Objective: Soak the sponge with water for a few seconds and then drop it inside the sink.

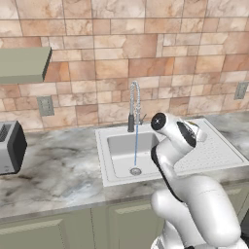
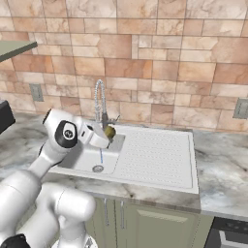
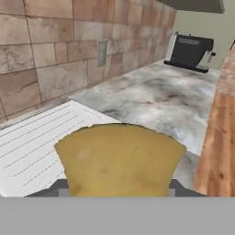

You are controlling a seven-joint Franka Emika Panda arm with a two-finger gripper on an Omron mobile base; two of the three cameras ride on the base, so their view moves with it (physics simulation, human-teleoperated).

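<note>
The yellow-ochre sponge (image 2: 110, 131) hangs in the air with my gripper (image 2: 106, 134) shut on it. It sits just right of the chrome tap's (image 2: 100, 104) base, over the right rim of the sink (image 2: 82, 160). A thin pale-blue stream of water (image 2: 101, 156) falls from the tap to the round drain (image 2: 98, 168), left of and below the sponge, not touching it. In the hand view the sponge (image 3: 119, 158) hides the fingertips, with the ribbed drainboard (image 3: 36, 137) behind it. From the left base view the stream of water (image 1: 136, 146) runs into the basin (image 1: 121, 146).
A dark toaster (image 1: 9, 146) stands on the marble counter (image 1: 58, 170) to the left, below a shelf (image 1: 22, 63). Wall outlets (image 1: 45, 105) sit on the tiled backsplash. The drainboard (image 2: 155, 155) stretches right of the basin. A stove corner (image 2: 227, 235) shows at lower right.
</note>
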